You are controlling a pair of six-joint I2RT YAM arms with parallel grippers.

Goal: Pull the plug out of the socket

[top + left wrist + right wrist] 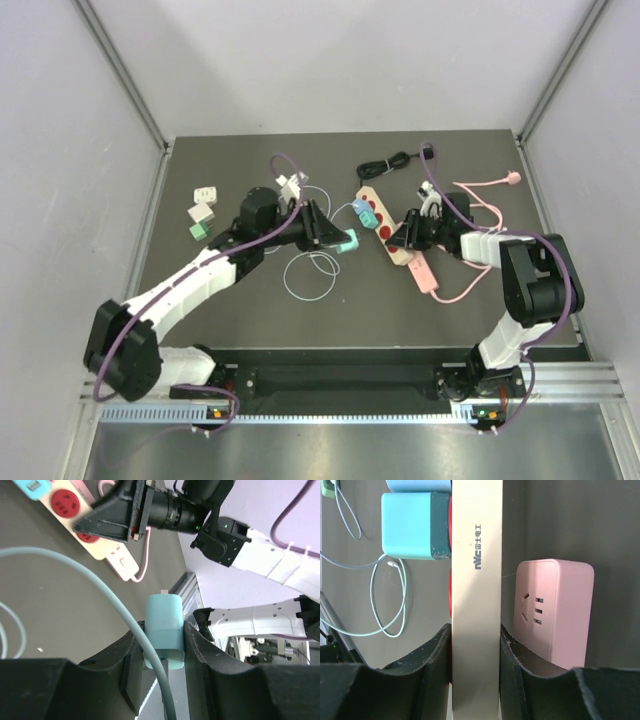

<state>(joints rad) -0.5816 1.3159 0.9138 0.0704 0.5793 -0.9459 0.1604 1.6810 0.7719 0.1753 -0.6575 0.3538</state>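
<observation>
The left fingers (197, 647) were closed to a narrow gap around the plug (164, 630), a pale teal block. One pad pressed each of its flat sides, so it sat pinched between them. A small metal prong showed at the plug's far end, pointing away from the wrist. A teal cable (75, 575) ran from near the fingers and curved off over the table (250, 310).

From above, the left fingers (328, 236) held the plug (347, 242) out of the power strip (380, 222), with bare table showing between the two. The plug hung well above the table.

The right fingers (440, 650) were almost fully closed on the power strip (475, 555), a long cream bar with red sockets. They gripped it across its narrow width, one pad on each long side. From above, the right fingers (405, 238) sat near the strip's nearer end.

A light blue charger (410, 525) was plugged into the strip farther along from the right fingers. A pink socket block (552, 610) lay just beside the strip, close to the right-hand pad. It could not be told whether the block touched that pad. A thin white cable (390, 600) looped on the table on the strip's other side.
</observation>
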